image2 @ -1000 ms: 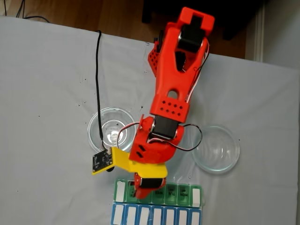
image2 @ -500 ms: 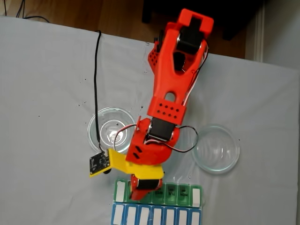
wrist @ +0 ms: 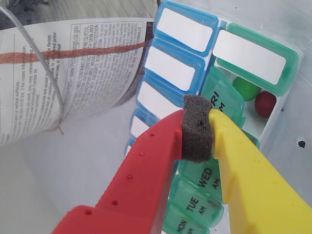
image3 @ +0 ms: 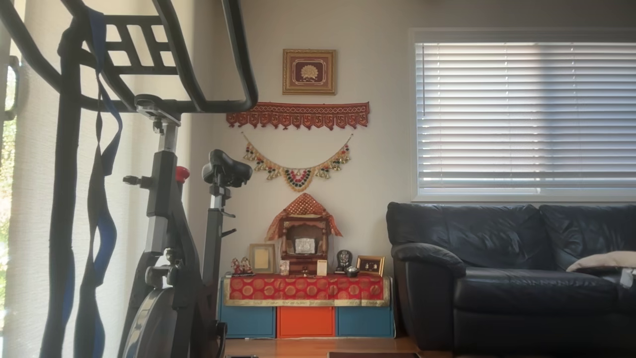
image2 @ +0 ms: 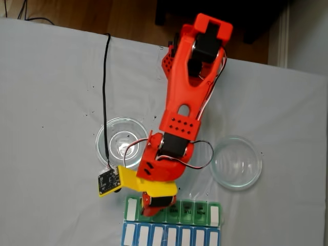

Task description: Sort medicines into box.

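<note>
The gripper (wrist: 197,129) is clenched on nothing but foam; glossy medicines (wrist: 245,88) (likely slippery) are best pinched centrally.

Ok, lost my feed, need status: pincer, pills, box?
Pincer shut, foam pad between the fingers, low over green box. One green ball and one red ball in its open compartment. Blue-lidded row alongside.

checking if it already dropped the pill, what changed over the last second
In the fixed view the arm leaned slightly left, carrying the gripper a little left along the green box. The wrist view shows the gripper shut on its foam pad, with a green and a red medicine lying in an open compartment. Both glass dishes and the blue organiser stayed put.
</note>
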Tool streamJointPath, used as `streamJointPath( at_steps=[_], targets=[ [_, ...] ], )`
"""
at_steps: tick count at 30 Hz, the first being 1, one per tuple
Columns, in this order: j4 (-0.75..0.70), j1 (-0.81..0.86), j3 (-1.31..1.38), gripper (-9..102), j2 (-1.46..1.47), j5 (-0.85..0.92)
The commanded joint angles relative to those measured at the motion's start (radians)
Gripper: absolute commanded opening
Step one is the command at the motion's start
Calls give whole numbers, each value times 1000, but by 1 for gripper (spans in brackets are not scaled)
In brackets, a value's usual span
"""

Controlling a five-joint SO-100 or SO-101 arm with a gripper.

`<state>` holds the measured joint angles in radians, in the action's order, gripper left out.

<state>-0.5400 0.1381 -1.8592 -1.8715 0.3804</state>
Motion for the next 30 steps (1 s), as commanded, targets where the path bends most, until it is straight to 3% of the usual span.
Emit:
streamJointPath(
  at_steps=[1, 30],
  targets=[
    [-12, -12, 26, 1, -6, 12],
    [-87, -11, 71, 1, 109, 38]
  ],
)
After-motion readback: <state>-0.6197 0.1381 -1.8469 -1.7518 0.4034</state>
